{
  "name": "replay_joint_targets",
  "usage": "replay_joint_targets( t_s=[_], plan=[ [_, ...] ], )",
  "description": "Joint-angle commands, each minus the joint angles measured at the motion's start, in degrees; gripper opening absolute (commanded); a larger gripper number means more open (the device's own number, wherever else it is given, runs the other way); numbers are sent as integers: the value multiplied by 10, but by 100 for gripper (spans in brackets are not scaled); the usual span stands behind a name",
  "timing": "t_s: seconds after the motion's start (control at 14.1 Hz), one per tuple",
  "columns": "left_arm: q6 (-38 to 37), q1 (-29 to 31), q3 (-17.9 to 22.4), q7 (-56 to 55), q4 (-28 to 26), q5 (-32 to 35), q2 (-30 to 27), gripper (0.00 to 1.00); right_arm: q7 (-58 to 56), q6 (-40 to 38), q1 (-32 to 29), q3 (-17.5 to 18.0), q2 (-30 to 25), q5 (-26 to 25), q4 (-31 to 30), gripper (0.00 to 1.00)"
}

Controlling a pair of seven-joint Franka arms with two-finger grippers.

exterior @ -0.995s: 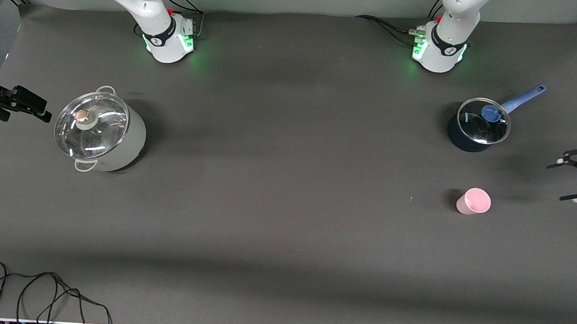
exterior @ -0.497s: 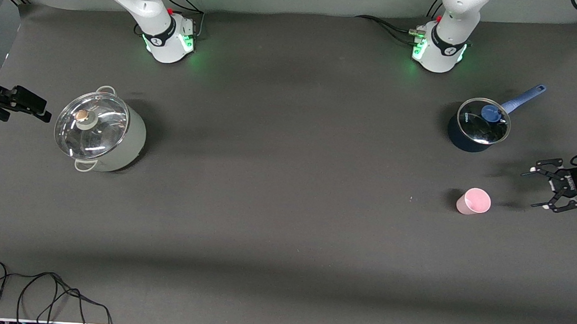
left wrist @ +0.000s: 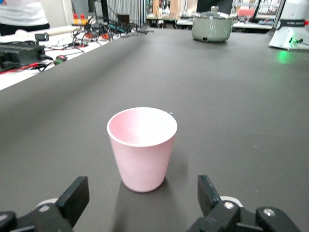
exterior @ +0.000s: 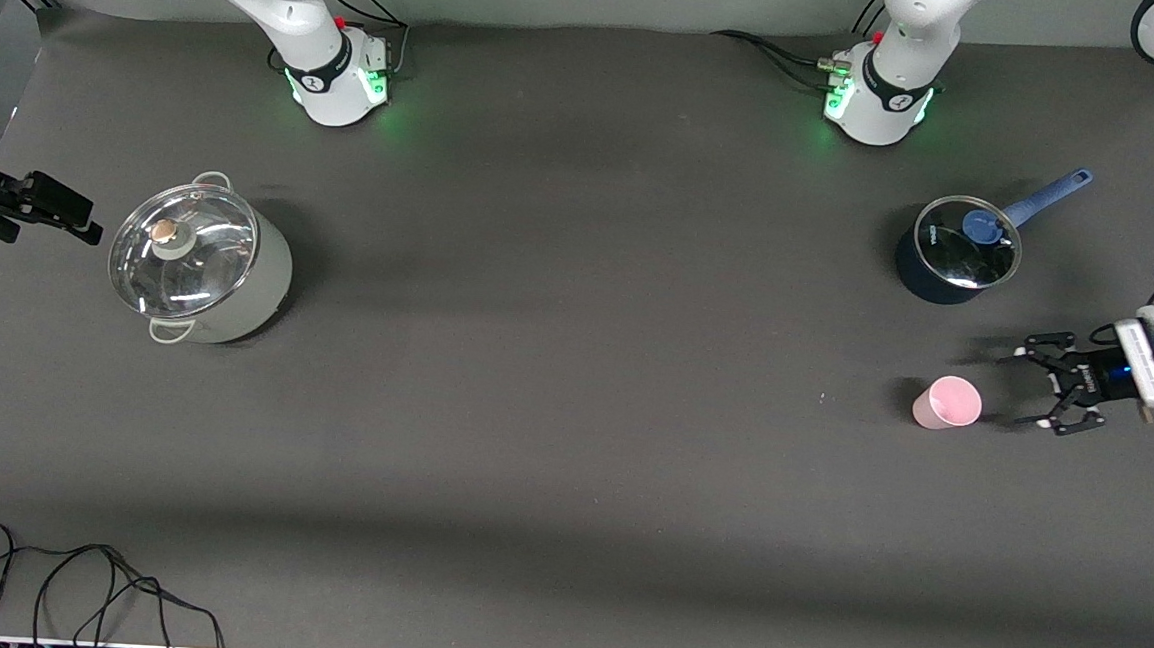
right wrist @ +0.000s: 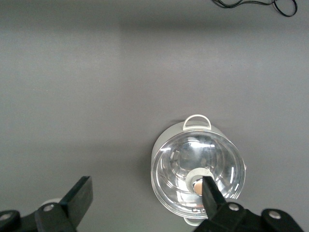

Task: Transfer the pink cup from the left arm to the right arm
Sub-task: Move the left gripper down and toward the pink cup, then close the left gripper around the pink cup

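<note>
Pink cup (exterior: 947, 403) stands upright on the table (exterior: 570, 444), toward the left arm's end. Left end effector (exterior: 1034, 380) sits low just beside the cup, fingers spread, not touching it. Blue lidded saucepan (exterior: 956, 249) lies farther from the front camera. Right end effector (exterior: 63, 204) waits, fingers apart, beside the grey-green lidded pot (exterior: 198, 259).

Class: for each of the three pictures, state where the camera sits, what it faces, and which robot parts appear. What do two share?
Front view: high, facing both bases; the left claw is open beside the pink cup.
Left wrist view: low, facing that cup.
Right wrist view: above, looking down at the lidded pot; open right claw.
Shared: the cup, front and left wrist.
</note>
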Motion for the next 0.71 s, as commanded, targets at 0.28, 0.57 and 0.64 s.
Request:
replay_joint_targets(
  t_s=[0.28, 0.57, 0.64],
  plan=[
    [-14, 5, -24, 56, 19, -41, 63, 100, -8, -2, 2, -3, -6, 10, -2, 100],
    [-12, 2, -47, 85, 37, -64, 104, 100, -8, -1, 2, -4, -6, 10, -2, 100],
    [-11, -1, -48, 86, 38, -66, 106, 100, -8, -1, 2, -4, -7, 10, -3, 100]
  ],
)
